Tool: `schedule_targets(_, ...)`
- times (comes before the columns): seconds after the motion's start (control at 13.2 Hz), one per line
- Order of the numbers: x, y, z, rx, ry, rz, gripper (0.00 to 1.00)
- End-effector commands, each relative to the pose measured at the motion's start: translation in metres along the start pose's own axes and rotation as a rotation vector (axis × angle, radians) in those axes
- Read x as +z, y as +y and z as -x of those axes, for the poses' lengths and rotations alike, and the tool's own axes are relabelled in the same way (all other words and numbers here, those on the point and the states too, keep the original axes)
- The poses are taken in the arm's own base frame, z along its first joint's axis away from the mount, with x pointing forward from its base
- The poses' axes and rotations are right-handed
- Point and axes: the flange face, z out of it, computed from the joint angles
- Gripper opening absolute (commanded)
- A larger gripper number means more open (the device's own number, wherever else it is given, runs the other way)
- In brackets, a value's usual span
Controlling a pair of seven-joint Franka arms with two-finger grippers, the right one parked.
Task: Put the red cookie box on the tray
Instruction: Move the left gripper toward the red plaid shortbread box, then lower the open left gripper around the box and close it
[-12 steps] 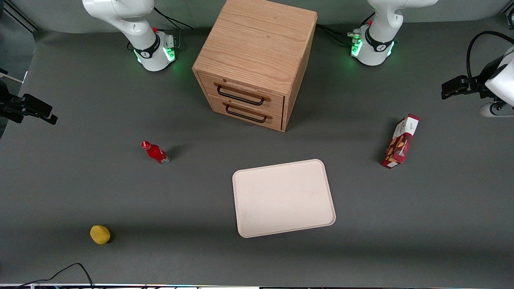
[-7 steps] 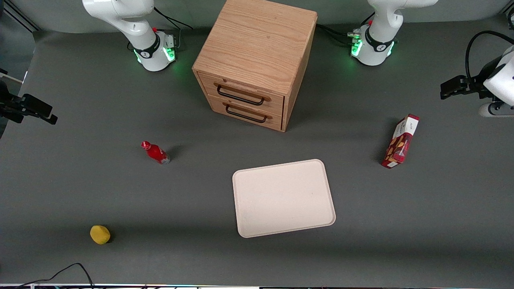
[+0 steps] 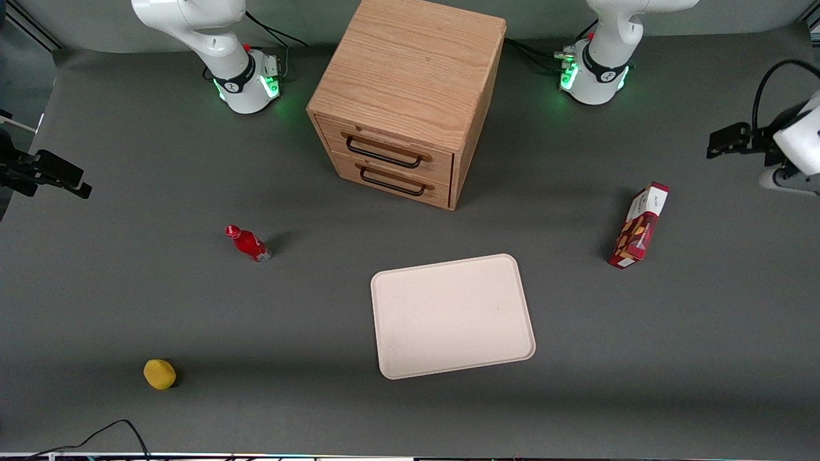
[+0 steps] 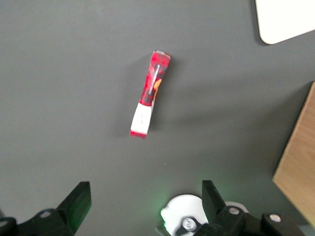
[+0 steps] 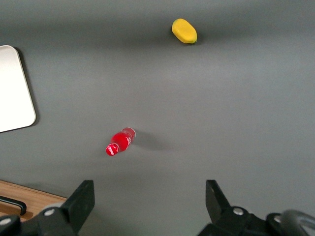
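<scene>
End effector (image 4: 142, 206) wide, high above red cookie box (image 3: 637, 225); tray (image 3: 448, 320) well apart.

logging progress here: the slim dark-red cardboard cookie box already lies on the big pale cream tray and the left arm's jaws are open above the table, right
Not quite. The slim dark-red cardboard cookie box stands on the grey table, apart from the big pale cream tray, as the front view shows. The left gripper does hang open above the table.

On grey table (image 5: 236, 108): red bottle (image 5: 119, 141); yellow fruit (image 5: 184, 31) well apart; tray (image 5: 15, 93) corner near bottle.
</scene>
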Motion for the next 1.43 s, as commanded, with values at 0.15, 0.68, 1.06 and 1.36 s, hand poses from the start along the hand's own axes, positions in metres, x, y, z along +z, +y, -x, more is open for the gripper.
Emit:
schedule_targets(0.15, 0.159, -0.007, -0.022, 0.199, 0.075, 0.002, 1.00)
schedule_targets(0.68, 0.303, -0.013, -0.039, 0.297, 0.155, -0.024, 0.89)
schedule_targets(1.06, 0.308, -0.013, -0.038, 0.211, 0.186, 0.041, 0.00)
schedule_targets(1.36, 0.237, -0.014, -0.063, 0.174, 0.146, 0.101, 0.00)
